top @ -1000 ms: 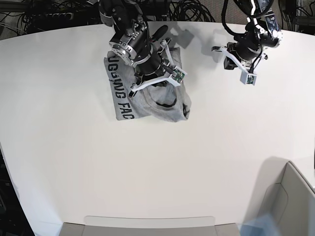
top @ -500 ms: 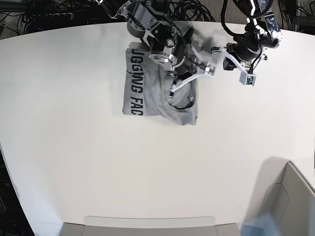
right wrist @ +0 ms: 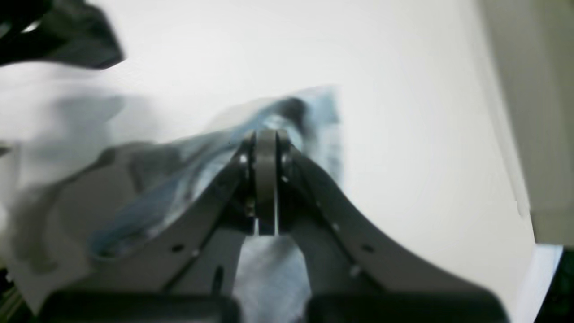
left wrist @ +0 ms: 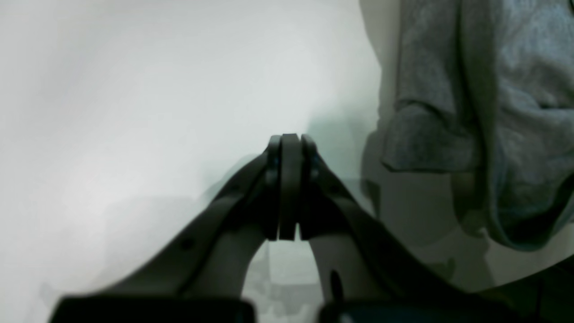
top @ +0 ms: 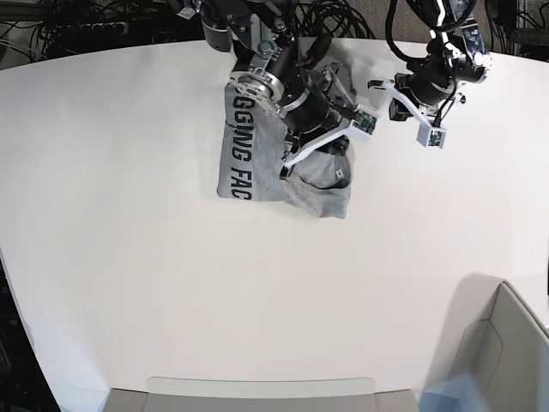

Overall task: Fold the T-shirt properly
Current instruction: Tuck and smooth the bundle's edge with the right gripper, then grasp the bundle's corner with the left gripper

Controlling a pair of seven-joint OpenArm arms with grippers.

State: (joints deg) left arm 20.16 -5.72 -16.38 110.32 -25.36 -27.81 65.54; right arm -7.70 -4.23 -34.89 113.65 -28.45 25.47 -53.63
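The grey T-shirt (top: pixel 257 167) lies bunched at the back middle of the white table (top: pixel 129 257), with black block lettering along its left edge. My right gripper (top: pixel 285 169) is over the T-shirt, jaws shut, with a fold of cloth (right wrist: pixel 296 112) drawn up to the tips; the right wrist view is blurred. My left gripper (top: pixel 375 85) hovers just right of the T-shirt, shut and empty. In the left wrist view its closed tips (left wrist: pixel 289 143) are above bare table, and the T-shirt (left wrist: pixel 502 112) hangs at the right.
Black cables (top: pixel 343 17) crowd the table's far edge behind both arms. A grey open box (top: pixel 506 343) stands at the near right corner. A flat grey panel (top: pixel 257 390) runs along the front edge.
The right arm has moved to the right, and the T-shirt has slid with it toward the left gripper. The left arm has not moved.
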